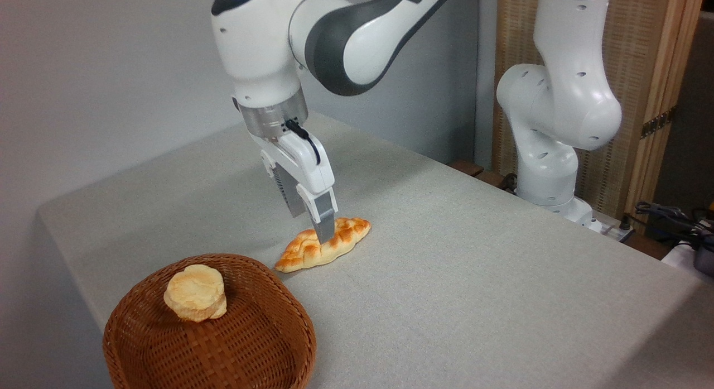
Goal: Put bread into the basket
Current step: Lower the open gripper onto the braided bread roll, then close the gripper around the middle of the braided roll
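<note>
1. The basket [167,344] is cut off by the bottom edge.
2. The end effector's [312,224] far finger is mostly in view, left of the near one.
3. The near finger covers part of the bread [348,235].

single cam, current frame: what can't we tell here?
- Bread: middle covered by the near finger.
- basket: lower part cut off by the bottom edge.
- Basket floor under the bun: hidden.
</note>
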You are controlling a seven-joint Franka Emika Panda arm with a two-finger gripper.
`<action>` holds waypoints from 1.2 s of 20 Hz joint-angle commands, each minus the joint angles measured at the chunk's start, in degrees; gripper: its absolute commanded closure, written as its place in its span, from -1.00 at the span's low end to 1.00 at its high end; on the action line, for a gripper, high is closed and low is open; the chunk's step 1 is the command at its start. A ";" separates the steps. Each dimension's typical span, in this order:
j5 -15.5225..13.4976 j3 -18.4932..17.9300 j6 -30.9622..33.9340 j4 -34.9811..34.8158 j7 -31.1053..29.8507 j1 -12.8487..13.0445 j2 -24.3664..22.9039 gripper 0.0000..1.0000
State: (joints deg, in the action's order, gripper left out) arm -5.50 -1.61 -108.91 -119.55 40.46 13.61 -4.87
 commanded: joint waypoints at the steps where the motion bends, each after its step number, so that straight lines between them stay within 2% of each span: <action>1: 0.66 -0.32 -2.00 -3.14 1.03 2.38 -0.94 -1.00; 6: 1.10 -0.41 -4.63 -3.76 2.00 2.39 1.00 -1.00; 9: 4.26 -0.50 -7.10 -4.46 2.00 1.95 2.49 -1.00; 18: 4.26 -0.32 -7.37 -4.29 1.38 2.48 3.29 -1.00; 19: 4.26 -0.32 -7.37 -4.20 1.38 2.56 3.29 -0.85; 20: 4.26 -0.23 -7.28 -4.20 1.38 2.56 3.20 -0.60; 21: 4.26 -0.23 -7.28 -4.20 1.47 2.56 3.20 -0.18; 22: 4.26 -0.23 -7.19 -4.20 1.56 2.56 3.20 0.10; 23: 4.26 -0.23 -7.10 -4.20 1.73 2.56 3.11 0.21; 24: 4.26 -0.23 -7.10 -4.20 1.82 2.56 3.11 0.21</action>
State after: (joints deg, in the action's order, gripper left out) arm -2.13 -1.49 -115.44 -123.60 41.38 15.89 -1.76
